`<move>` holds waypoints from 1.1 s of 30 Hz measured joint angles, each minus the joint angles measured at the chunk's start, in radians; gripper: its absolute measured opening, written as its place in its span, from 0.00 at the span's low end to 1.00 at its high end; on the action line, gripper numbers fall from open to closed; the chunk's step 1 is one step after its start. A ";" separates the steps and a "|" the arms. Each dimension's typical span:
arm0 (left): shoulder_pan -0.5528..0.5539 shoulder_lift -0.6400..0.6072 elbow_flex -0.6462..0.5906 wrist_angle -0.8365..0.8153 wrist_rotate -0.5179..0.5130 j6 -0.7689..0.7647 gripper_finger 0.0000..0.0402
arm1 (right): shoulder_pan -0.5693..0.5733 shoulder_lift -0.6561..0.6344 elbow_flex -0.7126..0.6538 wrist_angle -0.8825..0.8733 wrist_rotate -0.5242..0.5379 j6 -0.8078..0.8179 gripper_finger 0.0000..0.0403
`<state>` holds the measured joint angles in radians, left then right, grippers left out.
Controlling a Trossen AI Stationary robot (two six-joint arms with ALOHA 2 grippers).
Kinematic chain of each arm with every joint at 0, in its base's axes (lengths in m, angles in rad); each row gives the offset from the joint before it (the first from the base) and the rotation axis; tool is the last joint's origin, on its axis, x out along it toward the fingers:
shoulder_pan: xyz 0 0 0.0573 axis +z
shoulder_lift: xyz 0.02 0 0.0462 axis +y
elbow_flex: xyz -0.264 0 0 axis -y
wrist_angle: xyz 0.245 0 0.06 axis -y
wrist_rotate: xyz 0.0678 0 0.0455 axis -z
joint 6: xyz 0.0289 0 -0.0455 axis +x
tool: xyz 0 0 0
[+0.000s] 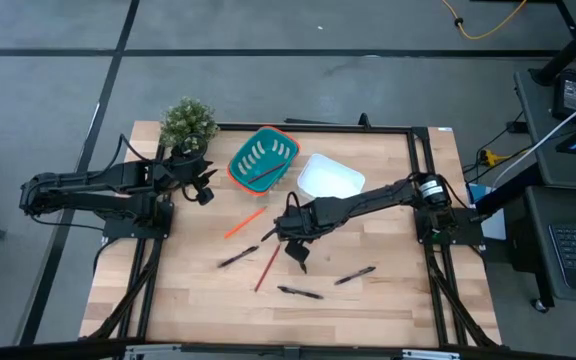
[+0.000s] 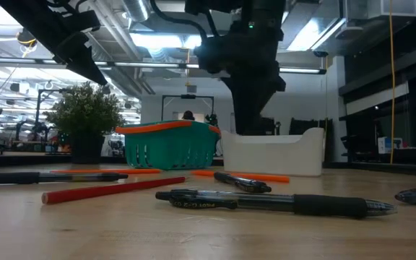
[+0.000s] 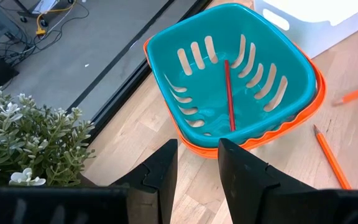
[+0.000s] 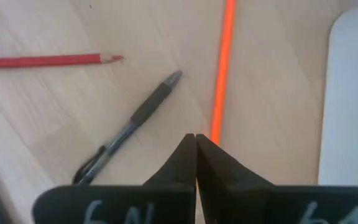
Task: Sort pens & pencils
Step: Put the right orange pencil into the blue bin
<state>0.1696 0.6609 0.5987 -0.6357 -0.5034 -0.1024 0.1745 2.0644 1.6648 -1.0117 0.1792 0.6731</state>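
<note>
Several black pens lie flat on the wooden table: (image 1: 238, 258), (image 1: 298, 292), (image 1: 353, 275), and one (image 4: 135, 118) just below my right gripper. A red pencil (image 1: 266, 268) and orange pencils (image 1: 245, 223) (image 4: 222, 68) also lie flat. Another red pencil (image 3: 229, 93) rests in the teal basket (image 1: 264, 160). My right gripper (image 4: 196, 140) hangs shut above the table's middle, pointing down, with nothing between its fingers. The orange pencil's near end passes behind one fingertip in the right wrist view. My left gripper (image 3: 197, 168) stands open in the air beside the basket.
A white bin (image 1: 330, 178) stands right of the basket at the table's far side. A potted plant (image 1: 188, 122) stands at the far left corner, close to my left gripper. A black frame (image 1: 423, 160) runs along the table's edges.
</note>
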 joint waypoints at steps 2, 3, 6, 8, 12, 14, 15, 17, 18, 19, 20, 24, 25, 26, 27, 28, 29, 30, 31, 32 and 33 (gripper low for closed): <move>0.000 0.000 0.000 0.000 0.000 0.000 0.27 | 0.002 0.000 0.000 -0.002 0.010 -0.017 0.02; 0.000 0.000 0.000 0.000 0.000 0.000 0.27 | 0.002 0.000 0.000 0.000 0.010 -0.024 0.04; 0.000 0.000 0.000 0.000 0.000 0.000 0.27 | 0.001 0.000 -0.005 0.030 0.011 -0.037 0.09; 0.000 0.000 0.000 0.000 0.000 0.000 0.27 | -0.005 -0.001 -0.018 0.048 0.011 -0.056 0.13; 0.000 0.000 0.000 0.000 0.000 0.000 0.27 | -0.033 -0.002 -0.070 0.096 0.008 -0.077 0.21; 0.000 0.000 0.000 0.000 0.000 0.000 0.27 | -0.051 -0.002 -0.100 0.098 0.007 -0.077 0.25; 0.000 0.000 0.000 0.000 0.000 0.000 0.27 | -0.060 -0.002 -0.111 0.100 0.006 -0.077 0.27; 0.000 0.000 0.000 0.000 0.000 0.000 0.27 | -0.078 -0.002 -0.135 0.111 0.004 -0.077 0.30; 0.000 0.000 0.000 0.000 0.000 0.000 0.27 | -0.085 -0.002 -0.147 0.116 0.003 -0.077 0.31; 0.000 0.000 0.000 0.000 0.000 0.000 0.27 | -0.091 -0.002 -0.156 0.123 -0.005 -0.079 0.32; 0.000 0.000 0.000 0.000 0.000 0.000 0.27 | -0.096 -0.002 -0.163 0.139 -0.013 -0.080 0.32; 0.000 0.000 0.000 0.000 0.000 0.004 0.27 | -0.102 -0.002 -0.184 0.191 -0.028 -0.083 0.32; 0.000 0.000 0.000 0.000 0.000 0.004 0.27 | -0.102 -0.002 -0.187 0.199 -0.035 -0.084 0.32; 0.000 0.000 0.000 0.000 0.000 0.004 0.27 | -0.102 -0.002 -0.191 0.208 -0.040 -0.084 0.31; 0.000 0.000 0.000 0.000 0.000 0.004 0.27 | -0.101 -0.003 -0.196 0.221 -0.042 -0.084 0.31; 0.000 0.000 0.000 0.000 0.000 0.004 0.27 | -0.101 -0.003 -0.200 0.226 -0.043 -0.084 0.30; 0.000 0.000 0.000 0.000 0.000 0.004 0.27 | -0.101 -0.003 -0.206 0.226 -0.044 -0.083 0.30; 0.000 0.000 0.000 0.000 0.000 0.004 0.27 | -0.102 -0.003 -0.212 0.225 -0.043 -0.083 0.30; 0.000 0.000 0.000 0.000 0.000 0.004 0.27 | -0.102 -0.003 -0.216 0.227 -0.043 -0.083 0.29; 0.000 0.000 0.000 0.000 0.000 0.004 0.27 | -0.104 -0.003 -0.220 0.231 -0.043 -0.082 0.29; 0.000 0.000 0.000 0.000 0.000 0.004 0.27 | -0.105 -0.003 -0.225 0.237 -0.043 -0.082 0.29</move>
<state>0.1696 0.6608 0.5987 -0.6353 -0.5034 -0.0982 0.0691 2.0617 1.4397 -0.7742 0.1357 0.5910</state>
